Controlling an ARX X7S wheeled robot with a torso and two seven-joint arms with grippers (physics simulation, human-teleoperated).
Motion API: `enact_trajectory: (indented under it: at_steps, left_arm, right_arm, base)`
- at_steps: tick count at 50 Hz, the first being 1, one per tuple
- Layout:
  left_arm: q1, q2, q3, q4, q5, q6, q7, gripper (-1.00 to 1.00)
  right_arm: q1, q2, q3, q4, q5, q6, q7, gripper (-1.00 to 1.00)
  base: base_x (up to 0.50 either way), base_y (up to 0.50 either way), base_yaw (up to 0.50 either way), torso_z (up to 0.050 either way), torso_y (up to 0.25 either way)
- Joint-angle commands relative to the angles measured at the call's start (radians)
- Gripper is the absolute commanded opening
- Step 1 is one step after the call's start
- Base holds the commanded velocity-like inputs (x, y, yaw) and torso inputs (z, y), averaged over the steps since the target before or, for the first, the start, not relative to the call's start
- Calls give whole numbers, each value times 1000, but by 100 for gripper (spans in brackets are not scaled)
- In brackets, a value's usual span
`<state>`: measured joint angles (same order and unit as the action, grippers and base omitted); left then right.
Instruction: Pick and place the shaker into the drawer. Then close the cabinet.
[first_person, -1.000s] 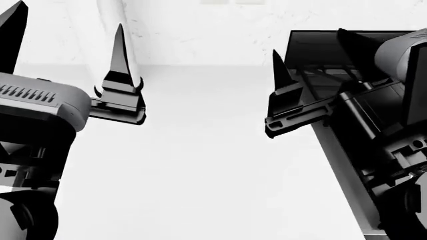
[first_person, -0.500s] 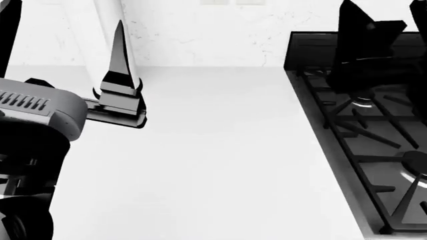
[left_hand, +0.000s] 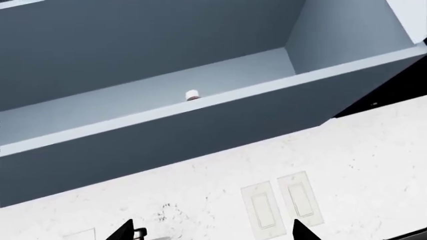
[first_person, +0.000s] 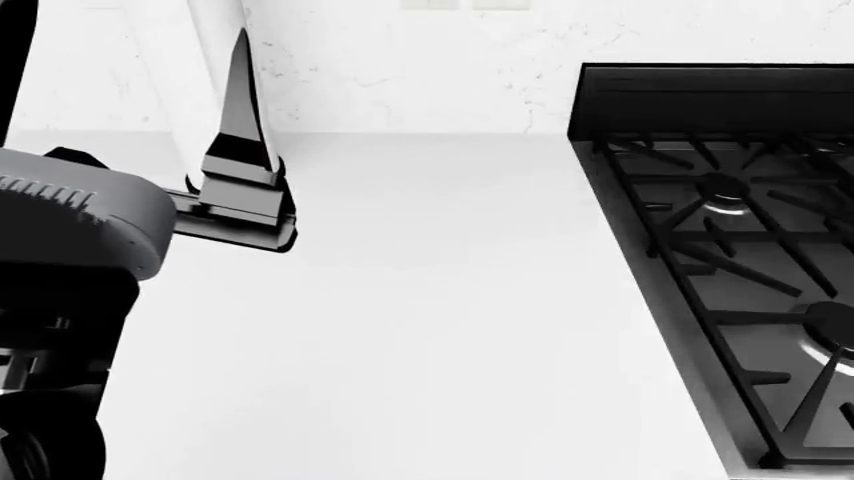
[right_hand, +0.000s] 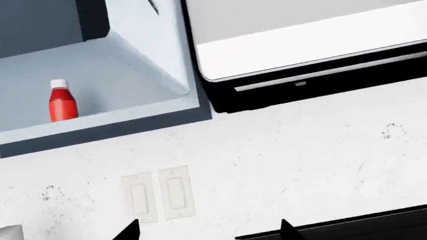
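The shaker is in view, but no drawer is; the task appears not yet begun. My left gripper (left_hand: 210, 231) is spread wide and empty over the countertop (first_person: 441, 300), stove (first_person: 747, 260) at 3 o'clock. My right gripper (right_hand: 207, 231) likewise gapes, holding nothing.

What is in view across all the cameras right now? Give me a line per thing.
White countertop: one, white, under the head camera.
Black gas stove: one, black grates, at the counter's right.
Red shaker with white cap: one, upright on the open blue-grey wall cabinet shelf.
White wall switches: two, on the speckled backsplash.
Left gripper: black, open, over the counter.
Right gripper: black fingertips only, open.
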<state>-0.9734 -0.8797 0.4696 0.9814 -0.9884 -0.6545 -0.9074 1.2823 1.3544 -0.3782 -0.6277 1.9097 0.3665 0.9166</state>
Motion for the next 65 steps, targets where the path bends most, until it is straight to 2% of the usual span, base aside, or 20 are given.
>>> enact_trajectory:
  at_steps: [1,12,20,26,29,33,34,36,39,41,43,45,46,47,48,56,65]
  left_arm:
    - [-13,0,3,6,-11,-4,-11,100]
    - [-26,-5,2,9,-24,-4,-18,100]
    - [-28,-12,-2,5,-31,3,-19,100]
    - [-37,-24,-10,12,-51,4,-27,100]
    - [-41,-30,-15,14,-59,5,-30,100]
    - [-34,-37,-17,15,-57,14,-28,100]
    - [-34,-39,-18,16,-59,15,-29,100]
    - [-38,-44,-21,17,-68,15,-32,100]
    - [-62,-51,-29,23,-99,6,-43,100]
    - [-69,-56,-33,24,-109,8,-44,100]
    - [-71,-63,-39,24,-117,13,-45,100]
    - [-65,-71,-46,25,-121,22,-44,100]
    - [-62,-76,-49,24,-122,26,-43,100]
    - [-60,-81,-52,24,-124,30,-42,100]
    - [-59,-84,-54,23,-126,33,-41,100]
    - [-47,-99,-66,14,-123,55,-32,100]
    - [-18,-121,-81,7,-116,85,-25,100]
  right_arm:
    - [173,-4,16,143,53,152,42,100]
    - [627,-200,-98,389,62,507,184,100]
    - [891,-343,-180,554,6,670,233,100]
    - [1050,-438,-213,674,-83,742,215,100]
    - [1073,-526,-109,728,-176,843,214,100]
    - [1074,-720,233,759,-473,1142,173,100]
    - [1074,-756,292,744,-555,1192,138,100]
    - [1074,-794,325,706,-686,1203,56,100]
    - [1074,-950,325,595,-1136,1204,-343,100]
    - [1074,-1095,307,554,-1436,1204,-643,100]
    - [1074,-1245,292,571,-1736,1174,-943,100]
    - [1074,-1345,318,619,-2036,1103,-1243,100]
    - [1074,-1354,322,620,-2186,1091,-1334,100]
    - [1074,-1354,322,617,-2336,1082,-1285,100]
    - [1074,-1354,323,616,-2362,1075,-1245,100]
    - [1074,-1354,304,681,-2159,1017,-1082,100]
    - [1074,-1354,238,915,-2038,1012,-1032,100]
  base:
    - [0,0,0,0,0]
    - [0,0,0,0,0]
    - [0,0,0,0,0]
    - [0,0,2,2,0]
    - [0,0,7,8,0]
    - [8,0,8,5,0]
    - [11,0,7,11,0]
    - [11,0,7,6,0]
    - [12,1,11,12,0]
    - [11,3,14,13,0]
    - [6,3,14,13,11]
    - [6,2,8,7,6]
    - [0,0,0,0,0]
    - [0,0,0,0,0]
    - [0,0,0,0,0]
    - [0,0,0,0,0]
    - [0,0,0,0,0]
